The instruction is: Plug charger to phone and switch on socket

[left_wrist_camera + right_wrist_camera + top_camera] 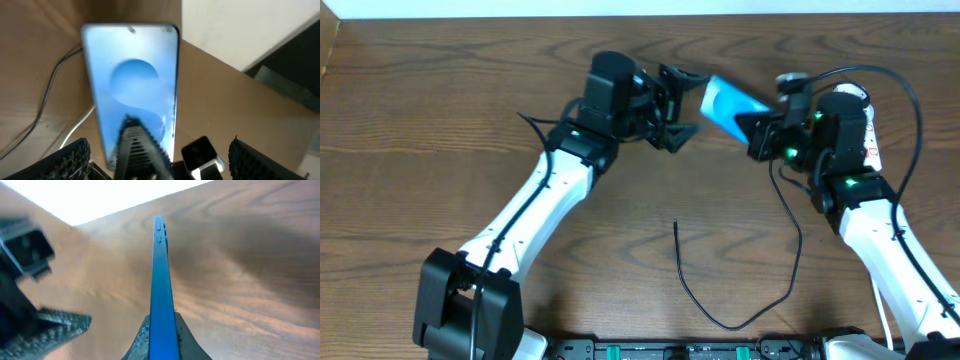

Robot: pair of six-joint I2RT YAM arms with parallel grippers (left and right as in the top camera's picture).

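The phone [728, 103], with a bright blue screen, is held off the table by my right gripper [757, 127], which is shut on its lower end. The right wrist view shows the phone [159, 270] edge-on between those fingers [162, 330]. My left gripper [692, 103] is open, its fingers on either side of the phone's free end without touching it. In the left wrist view [157, 150] the phone's screen [132, 75] faces me. The charger's thin black cable [692, 295] lies on the table, its plug tip [676, 225] free. The white socket strip [869, 140] is partly hidden under the right arm.
The wooden table [440, 120] runs to a white wall at the back. A thin white lead [47, 95] lies on the table by the right arm. Thick black robot cables [890, 75] loop over the right arm. Both arm bases stand at the front edge.
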